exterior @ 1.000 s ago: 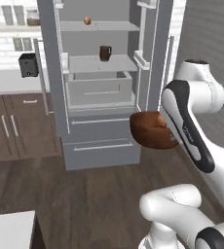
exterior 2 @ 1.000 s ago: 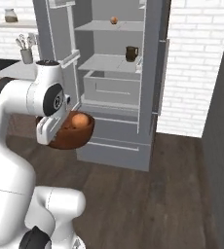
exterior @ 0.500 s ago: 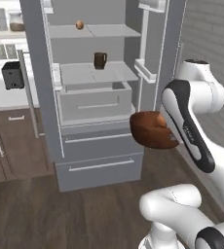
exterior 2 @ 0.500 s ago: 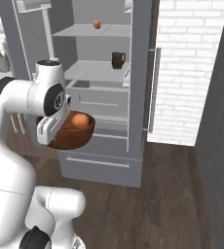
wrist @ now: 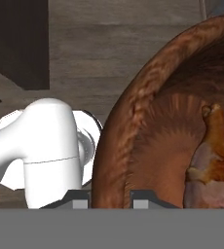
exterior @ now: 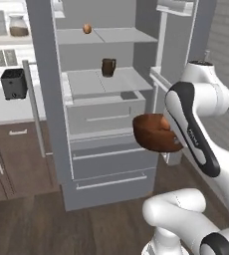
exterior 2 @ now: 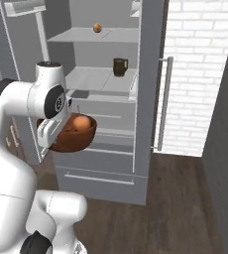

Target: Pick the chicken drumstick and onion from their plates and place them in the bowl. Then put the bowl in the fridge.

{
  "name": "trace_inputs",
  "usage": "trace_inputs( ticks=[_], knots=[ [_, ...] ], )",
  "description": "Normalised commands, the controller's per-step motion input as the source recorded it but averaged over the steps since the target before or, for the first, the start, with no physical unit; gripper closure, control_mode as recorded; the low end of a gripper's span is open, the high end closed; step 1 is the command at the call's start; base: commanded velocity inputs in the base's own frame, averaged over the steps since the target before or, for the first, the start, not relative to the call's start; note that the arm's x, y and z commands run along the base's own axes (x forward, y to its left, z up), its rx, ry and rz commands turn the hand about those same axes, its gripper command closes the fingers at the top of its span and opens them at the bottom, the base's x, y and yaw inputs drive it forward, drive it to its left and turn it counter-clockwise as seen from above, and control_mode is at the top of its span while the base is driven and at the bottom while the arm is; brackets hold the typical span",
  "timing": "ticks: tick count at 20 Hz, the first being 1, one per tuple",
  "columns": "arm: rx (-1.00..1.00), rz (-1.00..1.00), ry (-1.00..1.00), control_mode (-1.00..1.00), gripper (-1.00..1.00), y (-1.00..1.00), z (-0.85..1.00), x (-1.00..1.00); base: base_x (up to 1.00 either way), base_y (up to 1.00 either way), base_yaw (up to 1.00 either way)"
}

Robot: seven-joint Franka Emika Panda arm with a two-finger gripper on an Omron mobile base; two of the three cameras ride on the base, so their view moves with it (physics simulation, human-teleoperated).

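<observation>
My gripper is shut on the rim of the dark reddish-brown bowl, one finger inside the wall and one outside. I hold the bowl level at chest height in front of the open fridge. The round orange-tan onion lies inside it. Beside it rests the lumpy chicken drumstick, low against the bowl's wall. The plates are out of view.
A dark mug stands on the fridge's middle shelf and a small orange ball on the top shelf. Drawers fill the lower fridge. A toaster sits on the left counter. The fridge door handle stands to the right.
The whole picture has shifted: the base has driven closer to the fridge, which now looms larger. The bowl stays in the gripper at the same place relative to the arm.
</observation>
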Motion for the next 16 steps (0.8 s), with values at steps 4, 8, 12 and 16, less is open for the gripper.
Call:
trace_inputs(
  ticks=[4,8,12,16],
  knots=[
    [0.0,0.0,0.0,1.0,1.0,0.0,0.0,0.0,0.85,0.06,-0.04],
    [0.0,0.0,0.0,1.0,1.0,0.0,0.0,0.0,0.9,0.12,0.0],
    [0.0,0.0,0.0,1.0,1.0,0.0,0.0,0.0,0.83,0.12,0.0],
    [0.0,0.0,0.0,1.0,1.0,0.0,0.0,0.0,0.6,0.28,0.0]
  ],
)
